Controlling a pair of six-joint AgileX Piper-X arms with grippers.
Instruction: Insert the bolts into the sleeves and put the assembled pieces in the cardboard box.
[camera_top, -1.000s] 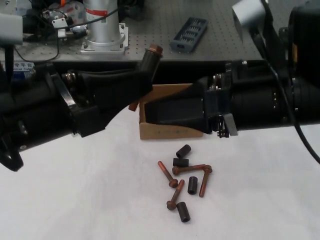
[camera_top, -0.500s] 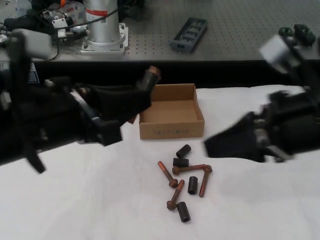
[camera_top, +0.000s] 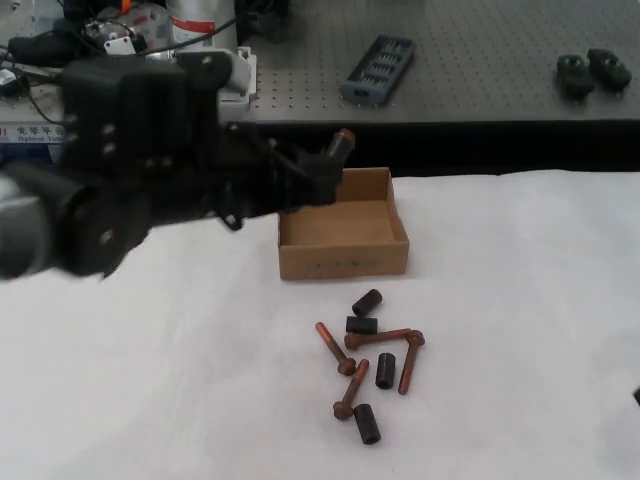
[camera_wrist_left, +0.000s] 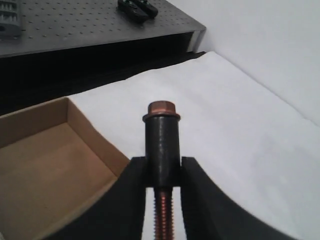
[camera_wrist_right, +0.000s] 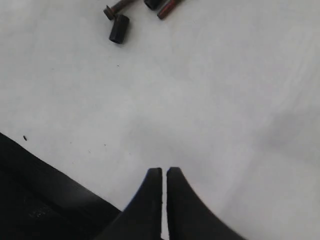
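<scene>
My left gripper (camera_wrist_left: 162, 162) is shut on a black sleeve (camera_wrist_left: 162, 142) with a copper bolt (camera_wrist_left: 161, 107) pushed through it, the head on top and the thread showing below. In the high view this assembled piece (camera_top: 338, 150) is held above the back left corner of the open cardboard box (camera_top: 343, 262). The box's inside (camera_wrist_left: 40, 170) looks bare. Several loose copper bolts (camera_top: 335, 347) and black sleeves (camera_top: 386, 370) lie on the white cloth in front of the box. My right gripper (camera_wrist_right: 163, 172) is shut with nothing in it, well above bare cloth, a sleeve (camera_wrist_right: 119, 28) some way ahead of it.
A dark perforated bench stands behind the cloth, with a grey ribbed block (camera_top: 378, 67), a silver post base (camera_top: 205, 60) and two dark green parts (camera_top: 592, 68). The cloth (camera_top: 520, 300) to the right of the box is bare.
The right arm has pulled back from over the box and left the high view to the right. The left arm has swung in, carrying the assembled piece rightwards towards the box.
</scene>
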